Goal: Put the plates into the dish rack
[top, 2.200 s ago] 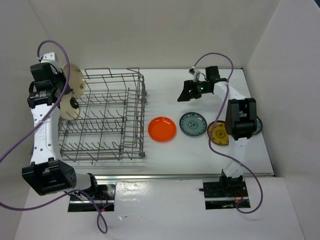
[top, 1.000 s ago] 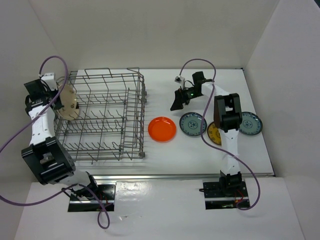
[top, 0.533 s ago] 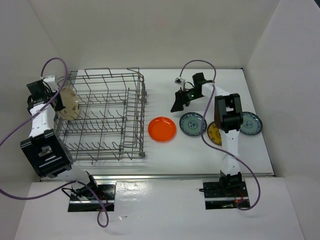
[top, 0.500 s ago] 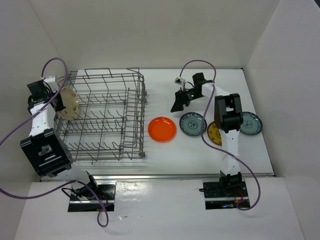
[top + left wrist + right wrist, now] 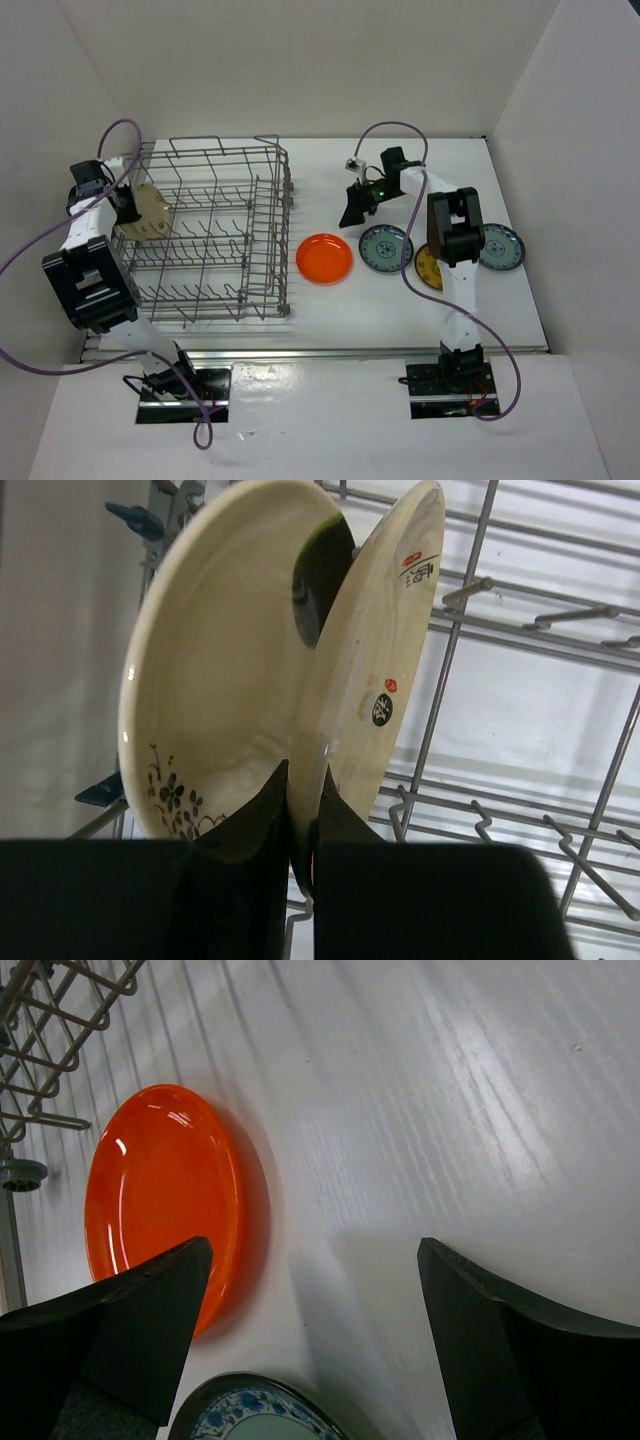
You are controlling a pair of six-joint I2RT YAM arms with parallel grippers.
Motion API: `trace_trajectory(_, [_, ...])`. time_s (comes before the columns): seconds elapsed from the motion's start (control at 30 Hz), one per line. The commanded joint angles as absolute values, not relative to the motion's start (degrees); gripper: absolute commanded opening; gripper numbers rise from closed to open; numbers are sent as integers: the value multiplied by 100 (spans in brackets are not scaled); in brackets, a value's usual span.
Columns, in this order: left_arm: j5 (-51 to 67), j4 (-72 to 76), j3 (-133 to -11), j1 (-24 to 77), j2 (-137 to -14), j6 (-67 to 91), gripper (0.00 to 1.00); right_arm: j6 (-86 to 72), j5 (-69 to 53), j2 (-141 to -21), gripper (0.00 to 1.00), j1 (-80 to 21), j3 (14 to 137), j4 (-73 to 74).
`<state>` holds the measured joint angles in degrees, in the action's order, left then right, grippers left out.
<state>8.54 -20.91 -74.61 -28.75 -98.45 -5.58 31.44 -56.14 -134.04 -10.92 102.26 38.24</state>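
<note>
The grey wire dish rack point(image 5: 205, 235) stands on the left of the table. My left gripper point(image 5: 122, 205) is at its left end, shut on the rim of a cream plate point(image 5: 380, 660) held upright. A second cream plate point(image 5: 220, 680) with dark flower marks leans right beside it. In the top view they show as one cream shape point(image 5: 148, 212). My right gripper point(image 5: 352, 208) is open and empty, above the table just beyond the orange-red plate point(image 5: 324, 258) and the blue-and-white plate point(image 5: 385, 247). The yellow plate point(image 5: 428, 270) is partly hidden by the right arm.
Another dark-rimmed plate point(image 5: 500, 247) lies at the far right. The rack's corner point(image 5: 50, 1020) shows in the right wrist view, left of the orange-red plate point(image 5: 160, 1200). White walls enclose the table on three sides. Purple cables loop above both arms.
My left gripper has brought its cream plate down against the other one at the rack's left end. My right gripper has moved left toward the orange-red plate and stayed open.
</note>
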Motion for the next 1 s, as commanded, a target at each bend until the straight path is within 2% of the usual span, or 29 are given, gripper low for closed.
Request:
trace_trajectory(0.0, [694,-2144,-7682,-2856,-9853,-457,12,3226,-4693,-13588,92,-1283,9800,4421])
trace_trajectory(0.03, [694,-2197,-7743,-2856,-9905,-405,23,3226,-4641,-13536,92,-1283,9730,4421])
trace_trajectory(0.1, [694,-2302,-7813,-2856,-9905,-404,32,3226,-4641,-13535,91,-1283,9729,4491])
trace_trajectory(0.13, [625,-2355,-7866,-2856,-9957,-404,42,3226,-4580,-13535,91,-1283,9729,4491])
trace_trajectory(0.33, [344,-2557,-7919,-2796,-9792,-299,68,3278,-4526,-13535,91,-1283,9729,4649])
trace_trajectory(0.5, [211,-2505,-8050,-2690,-9221,87,100,3393,-4474,-13535,91,-1283,9729,4851])
trace_trajectory(0.77, [-79,-2278,-8208,-2531,-8210,272,100,3445,-4815,-13421,90,-1512,9343,4904])
trace_trajectory(0.87, [219,-2110,-8209,-2409,-7868,430,100,3445,-5036,-13482,84,-1512,9229,4974])
trace_trajectory(0.97, [352,-1925,-8209,-2294,-7761,483,100,3323,-5037,-13605,83,-1634,9106,5036])
